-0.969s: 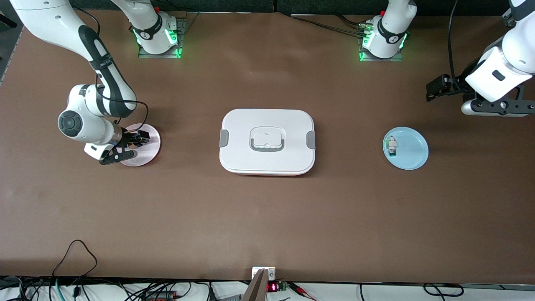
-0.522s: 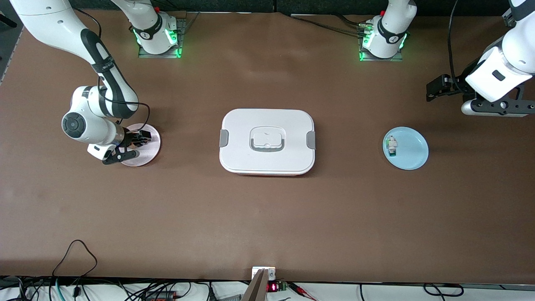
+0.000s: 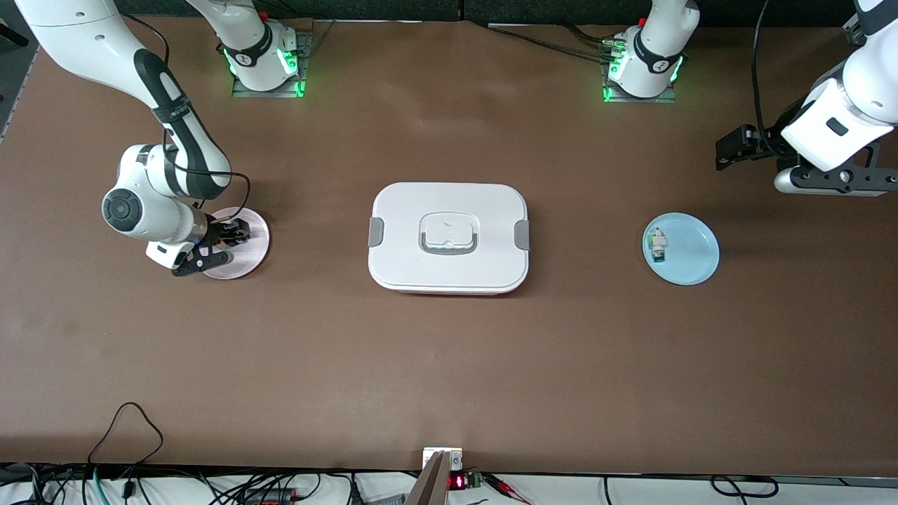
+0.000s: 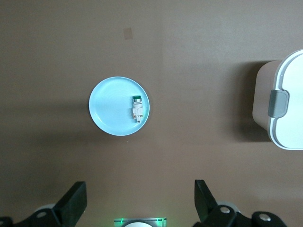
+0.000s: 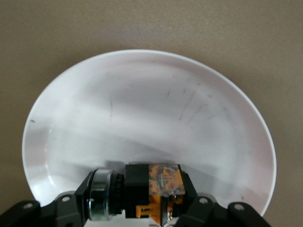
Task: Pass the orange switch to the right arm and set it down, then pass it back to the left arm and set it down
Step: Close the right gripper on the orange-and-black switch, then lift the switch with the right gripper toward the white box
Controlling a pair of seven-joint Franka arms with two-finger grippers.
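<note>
R tool (image 3: 226, 238) is low over the pink plate (image 3: 254, 247) at the R-arm end of the worktop (image 3: 449, 351), jaws narrowed against the switch (image 5: 154, 189), which lies on the plate. L tool (image 4: 137, 203) waits aloft, jaws wide, over the worktop near the blue plate (image 3: 694, 259). Box (image 3: 449, 237) sits between the plates.

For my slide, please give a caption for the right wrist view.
Right gripper closing its fingers on the orange switch, low over the white plate.
</note>
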